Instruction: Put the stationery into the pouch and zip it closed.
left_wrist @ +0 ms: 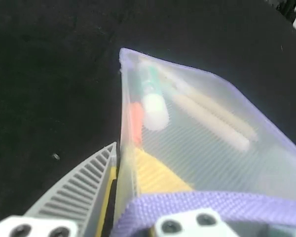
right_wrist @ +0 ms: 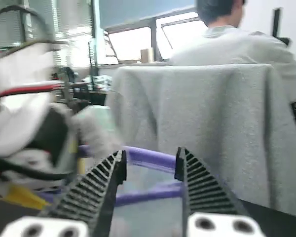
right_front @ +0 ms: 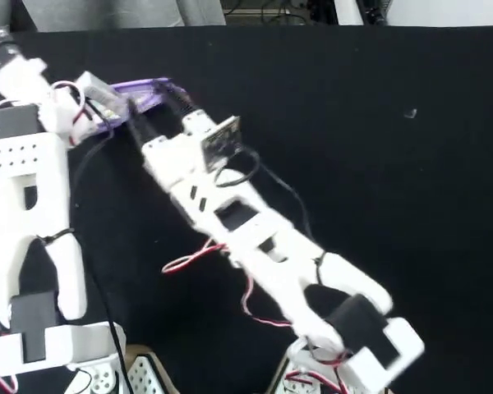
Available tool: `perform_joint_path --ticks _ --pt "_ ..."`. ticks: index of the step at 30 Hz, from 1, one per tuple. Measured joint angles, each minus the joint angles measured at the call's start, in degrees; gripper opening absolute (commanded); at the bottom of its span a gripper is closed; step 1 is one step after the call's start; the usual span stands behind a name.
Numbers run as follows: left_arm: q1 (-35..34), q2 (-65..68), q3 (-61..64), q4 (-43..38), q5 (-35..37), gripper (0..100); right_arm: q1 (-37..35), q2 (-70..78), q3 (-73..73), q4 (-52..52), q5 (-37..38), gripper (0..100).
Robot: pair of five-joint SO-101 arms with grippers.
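A translucent pouch (right_front: 144, 89) with purple trim is held above the black table at the far left. In the left wrist view the pouch (left_wrist: 212, 148) holds a green-and-white marker (left_wrist: 153, 106), a red pen (left_wrist: 136, 123) and cream pencils (left_wrist: 212, 121). My left gripper (left_wrist: 121, 163) is shut on the pouch's edge, with one ribbed finger (left_wrist: 84, 192) showing beside it; from above the left gripper (right_front: 99, 103) is at the pouch's left end. My right gripper (right_front: 168, 97) is at the pouch's right end. Seen from its own wrist, the right gripper (right_wrist: 150, 165) stands open with the purple rim (right_wrist: 138, 156) running between its fingertips.
The black table (right_front: 378, 148) stretches to the right of both arms. The right arm (right_front: 255, 230) lies diagonally across the table's middle. A grey cloth-covered chair back (right_wrist: 212, 123) stands behind the table's far edge.
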State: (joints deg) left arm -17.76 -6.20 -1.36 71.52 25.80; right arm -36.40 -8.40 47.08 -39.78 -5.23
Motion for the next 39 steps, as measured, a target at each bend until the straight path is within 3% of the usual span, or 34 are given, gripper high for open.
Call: perform_joint_path --ticks 5,10,14,17,23,30,35,39 --pt "-2.0 0.7 -2.6 1.6 0.0 3 3.2 -9.5 0.0 11.9 0.0 16.2" --pt "-2.0 1.8 -7.6 7.3 0.0 3 1.3 -13.9 -0.7 23.0 0.6 16.2" --pt "-2.0 1.9 -10.7 11.9 -0.2 3 -2.0 -14.0 -3.6 29.0 8.9 16.2" --pt "-1.3 2.1 -14.8 16.9 -1.8 3 -2.5 -14.0 -4.1 30.5 13.7 16.2" --pt "0.4 2.2 -19.8 22.3 -2.9 3 -2.5 -14.0 -4.1 30.6 15.0 16.2" --pt "0.4 4.0 -20.0 22.5 -2.9 3 -2.5 -14.0 -4.1 30.6 15.3 16.2" --pt "1.3 4.0 -12.6 14.2 -2.9 3 -2.5 -14.0 -4.1 30.6 15.3 16.2" --pt "1.5 2.8 -15.1 16.7 -3.0 3 -2.5 -14.0 -4.1 30.6 15.3 16.2"
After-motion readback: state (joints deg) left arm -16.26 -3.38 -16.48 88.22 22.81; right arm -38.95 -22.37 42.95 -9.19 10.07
